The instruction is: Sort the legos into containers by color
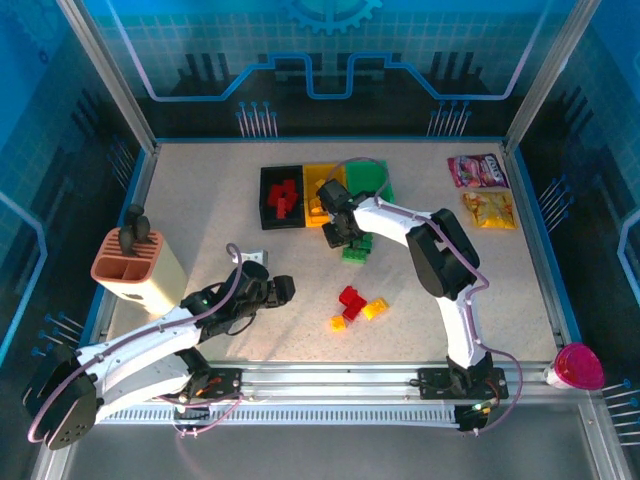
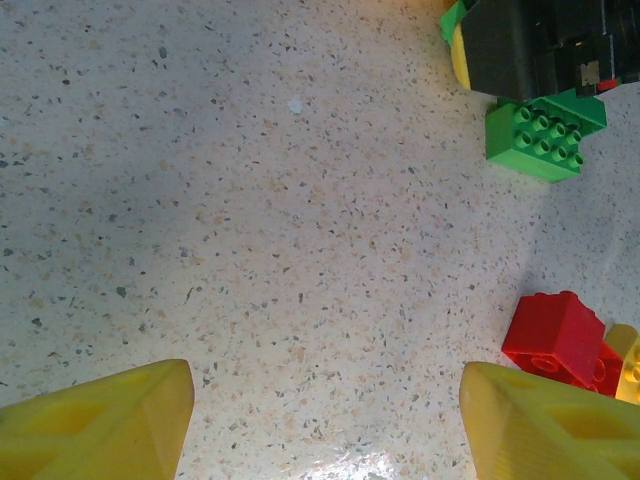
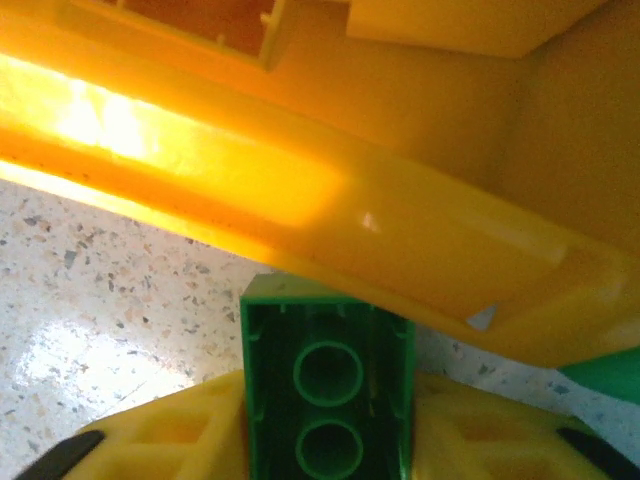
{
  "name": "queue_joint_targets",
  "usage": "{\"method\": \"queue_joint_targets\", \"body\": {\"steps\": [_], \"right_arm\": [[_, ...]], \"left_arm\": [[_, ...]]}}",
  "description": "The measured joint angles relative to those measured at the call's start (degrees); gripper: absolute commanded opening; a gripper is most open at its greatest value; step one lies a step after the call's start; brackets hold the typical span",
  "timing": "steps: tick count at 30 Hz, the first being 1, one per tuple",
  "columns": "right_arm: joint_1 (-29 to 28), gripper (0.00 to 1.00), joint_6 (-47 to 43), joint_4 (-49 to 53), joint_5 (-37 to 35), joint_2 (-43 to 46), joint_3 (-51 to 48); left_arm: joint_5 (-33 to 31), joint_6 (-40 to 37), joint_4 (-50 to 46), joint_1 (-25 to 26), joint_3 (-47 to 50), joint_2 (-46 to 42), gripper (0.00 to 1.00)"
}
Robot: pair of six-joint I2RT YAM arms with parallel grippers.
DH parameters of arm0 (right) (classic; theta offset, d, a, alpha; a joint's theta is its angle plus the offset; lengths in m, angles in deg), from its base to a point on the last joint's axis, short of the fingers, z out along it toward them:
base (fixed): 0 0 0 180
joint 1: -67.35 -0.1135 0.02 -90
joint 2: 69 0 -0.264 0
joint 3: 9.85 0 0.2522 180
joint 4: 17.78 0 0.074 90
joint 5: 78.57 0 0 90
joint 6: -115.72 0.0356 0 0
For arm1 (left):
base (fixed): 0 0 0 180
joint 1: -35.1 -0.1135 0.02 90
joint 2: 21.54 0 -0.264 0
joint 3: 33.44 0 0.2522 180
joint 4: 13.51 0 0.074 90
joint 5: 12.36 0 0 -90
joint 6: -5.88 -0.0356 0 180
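Gripping one green lego [image 3: 327, 380]: right end effector [image 3: 327, 445] beside three containers [image 1: 264, 200].

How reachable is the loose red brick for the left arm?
Probably reachable: the left gripper is open with bare table between it and the red brick. The right gripper, shut on a green brick by the yellow bin, is well clear.

Speckled tabletop [image 1: 200, 210], blue printed walls [image 1: 330, 50]
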Motion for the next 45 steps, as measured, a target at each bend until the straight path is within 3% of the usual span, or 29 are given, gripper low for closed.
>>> {"method": "queue_joint_targets", "body": {"steps": [8,16,22,27,31,32,33,35,45], "right_arm": [[-0.79,0.26,-0.13,1.31,-1.27,1.44,-0.37],[0.04,0.27,-0.35,2.38,-0.50,12.61,-1.27],[6.58,0.28,-0.33,1.64,1.01,16.41,-0.61],[12.50,0.29,-0.31,2.47,2.78,10.14,5.64],[13.22,0.39,-0.28,3.50,3.56,5.20,9.57],[13.22,0.50,-0.26,3.89,3.93,4.44,10.27],[13.22,0.68,-0.09,4.15,4.33,3.80,10.86],[13.25,0.77,0.11,4.44,4.63,3.50,11.15],[13.27,0.78,1.03,-3.08,7.45,15.56,-2.69]], "left_arm": [[0.02,-0.04,0.00,-0.07,0.00,0.00,0.71],[0.35,-0.28,0.09,-0.04,0.13,0.00,0.71],[0.48,-0.33,0.15,1.46,1.29,0.20,0.71],[0.20,-0.96,0.07,4.63,0.79,3.34,0.71],[-0.02,-1.51,0.11,6.08,-0.46,5.09,0.70],[-0.04,-1.53,0.11,6.25,-0.72,5.27,0.71],[-0.04,-1.55,0.11,6.49,-1.09,5.49,0.71],[-0.24,-1.66,0.09,6.86,-1.86,6.03,0.72],[-0.42,-5.03,0.13,7.26,-9.05,13.09,0.76]]}}
